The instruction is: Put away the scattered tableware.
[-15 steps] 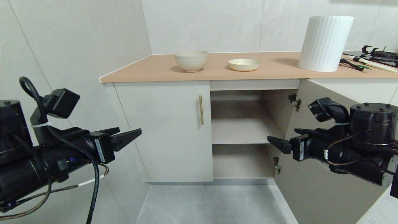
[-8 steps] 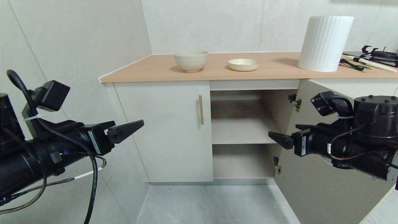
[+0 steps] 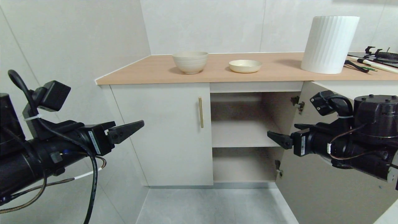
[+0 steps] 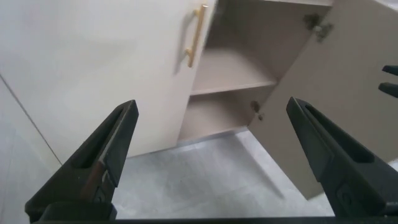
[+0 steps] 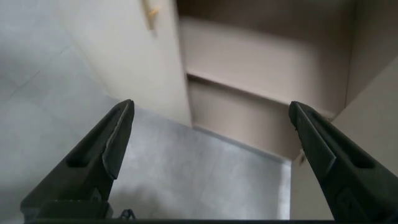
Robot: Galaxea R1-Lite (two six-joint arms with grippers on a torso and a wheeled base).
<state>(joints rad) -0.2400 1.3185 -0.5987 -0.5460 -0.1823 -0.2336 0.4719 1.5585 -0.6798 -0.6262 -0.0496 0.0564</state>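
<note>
A beige ribbed bowl (image 3: 190,62) and a small cream dish (image 3: 245,66) sit apart on the wooden countertop (image 3: 146,73). Below them the cabinet's right door (image 3: 314,183) stands swung open, baring two shelves (image 3: 239,134) with nothing on them. My left gripper (image 3: 129,126) hangs open in front of the closed left door (image 3: 164,130), well below the counter. In the left wrist view this gripper (image 4: 211,104) frames the shelves (image 4: 230,68). My right gripper (image 3: 281,130) is open beside the open compartment; in its wrist view (image 5: 211,106) nothing lies between the fingers.
A tall white ribbed cylinder (image 3: 329,44) stands on the counter's right part, with dark utensils and chopsticks (image 3: 370,62) beyond it. A brass handle (image 3: 201,112) runs down the closed door. Tiled walls close in the left side; grey floor (image 3: 211,205) lies before the cabinet.
The left arm rose a little and both grippers crept slightly toward the cabinet. The head camera has shifted a bit, so the counter sits slightly lower in the picture.
</note>
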